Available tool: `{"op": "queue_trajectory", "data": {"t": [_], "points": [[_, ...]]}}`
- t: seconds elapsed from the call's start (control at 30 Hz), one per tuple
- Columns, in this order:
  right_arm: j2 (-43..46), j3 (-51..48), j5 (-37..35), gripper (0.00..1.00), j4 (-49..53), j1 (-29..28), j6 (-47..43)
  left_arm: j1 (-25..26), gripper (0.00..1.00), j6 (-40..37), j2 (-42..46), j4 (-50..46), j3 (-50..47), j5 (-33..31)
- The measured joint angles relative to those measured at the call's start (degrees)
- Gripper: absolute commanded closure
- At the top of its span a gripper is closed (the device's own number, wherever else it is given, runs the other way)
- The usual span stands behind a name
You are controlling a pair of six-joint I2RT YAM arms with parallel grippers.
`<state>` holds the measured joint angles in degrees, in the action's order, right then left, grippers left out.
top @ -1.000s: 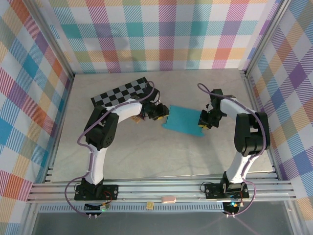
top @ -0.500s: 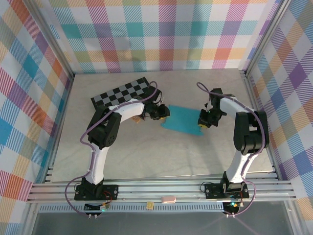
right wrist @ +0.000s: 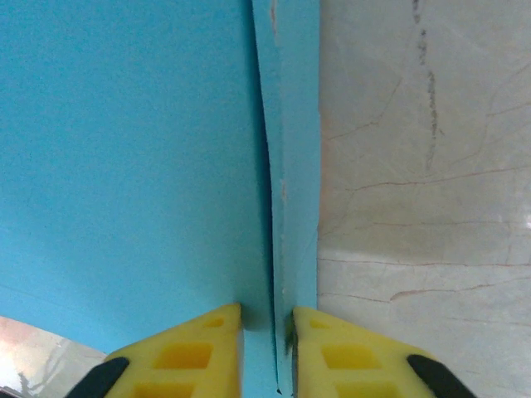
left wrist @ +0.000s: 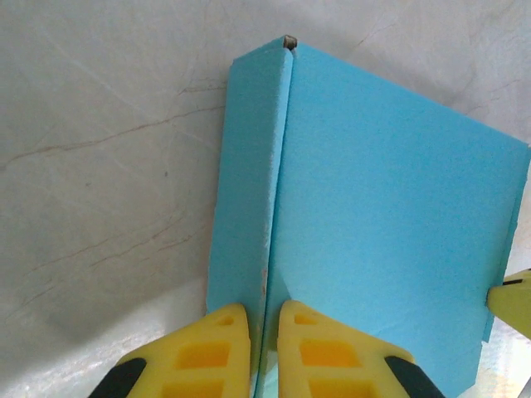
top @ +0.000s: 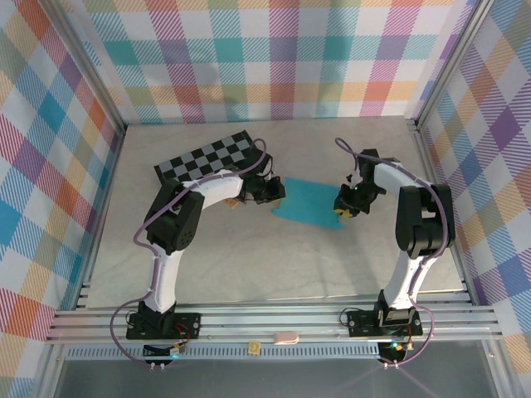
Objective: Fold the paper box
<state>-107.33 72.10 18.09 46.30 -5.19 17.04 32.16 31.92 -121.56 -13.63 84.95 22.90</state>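
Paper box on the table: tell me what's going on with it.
Both arms are working the teal paper box, which lies on the table. The left gripper pinches a folded side strip at one end. The right gripper pinches the flap edge at the opposite end. The box looks flat or very slim. A checkered board lies behind the left arm.

Paper box (left wrist: 382,215) reads as thin teal card, matt and smooth, creased softly along the fold; fingers on the left gripper (left wrist: 264,313) are yellow moulded plastic, dull, with recessed pockets; same plastic on the right gripper (right wrist: 267,315); table (right wrist: 415,207) looks like pale veined stone, faintly glossy; frame rails (top: 274,319) bare metal; walls (top: 249,58) look like matt printed cloth
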Motion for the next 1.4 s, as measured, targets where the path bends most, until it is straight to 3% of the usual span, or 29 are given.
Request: {"op": "queue_trajectory", "data": {"t": [0.37,0.6,1.07,1.4], "points": [[0.0,1.5,4.9,0.44,-3.1,4.4,-0.1,-0.1,0.95,0.1,2.1,5.0,-4.9,0.1],[-1.6,1.8,10.9,0.41,-6.9,7.8,-1.4,-0.8,0.95,0.3,2.9,7.5,-7.1,0.7],[-4.3,-1.3,22.6,0.37,-12.6,7.3,-1.9,-3.3,0.95,1.9,4.4,11.9,-11.6,5.0],[-3.9,-7.0,25.9,0.38,-18.0,4.6,0.4,-3.9,0.95,4.1,4.4,14.5,-13.2,6.3]]}}
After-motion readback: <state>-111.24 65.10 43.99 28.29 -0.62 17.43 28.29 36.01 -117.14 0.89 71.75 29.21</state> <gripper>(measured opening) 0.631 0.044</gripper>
